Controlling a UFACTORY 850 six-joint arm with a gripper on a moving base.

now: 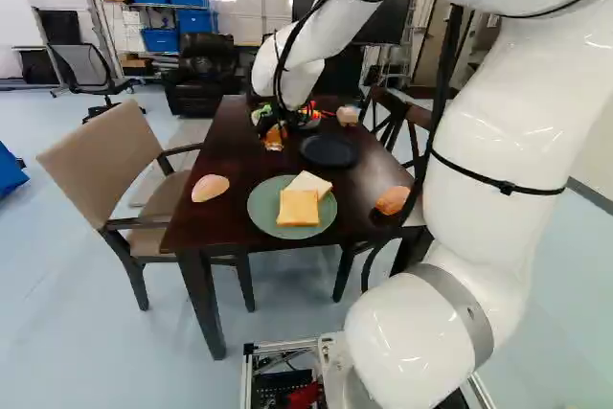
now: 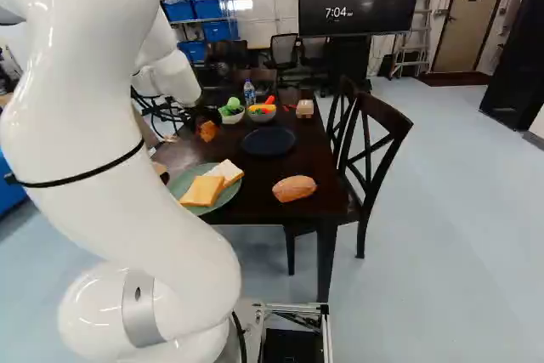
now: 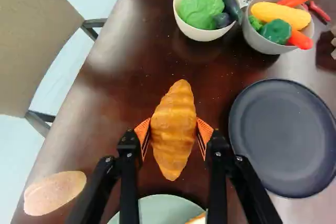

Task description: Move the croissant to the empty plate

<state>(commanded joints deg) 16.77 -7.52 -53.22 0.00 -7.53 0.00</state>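
Observation:
My gripper point(image 1: 267, 124) is over the far left part of the table, with the orange-brown croissant point(image 1: 274, 139) at its fingers. Seen from the wrist, the gripper point(image 3: 173, 129) is shut on the croissant point(image 3: 174, 142), an orange pad pressed to each side of its middle. The croissant seems to hang above the tabletop. Beside the gripper, toward the table's right side, lies the empty dark plate point(image 3: 283, 135), also visible in the right base view as a bare dark disc point(image 2: 269, 141).
On the table point(image 2: 255, 201) are a green plate point(image 1: 263, 208) with bread slices, two bread rolls point(image 1: 210, 188) point(image 2: 294, 188), bowls of toy vegetables point(image 3: 202, 34) point(image 3: 268, 45), a bottle point(image 2: 249, 93) and a small box point(image 2: 305, 108). Chairs point(image 1: 105, 146) point(image 2: 378, 155) flank both sides.

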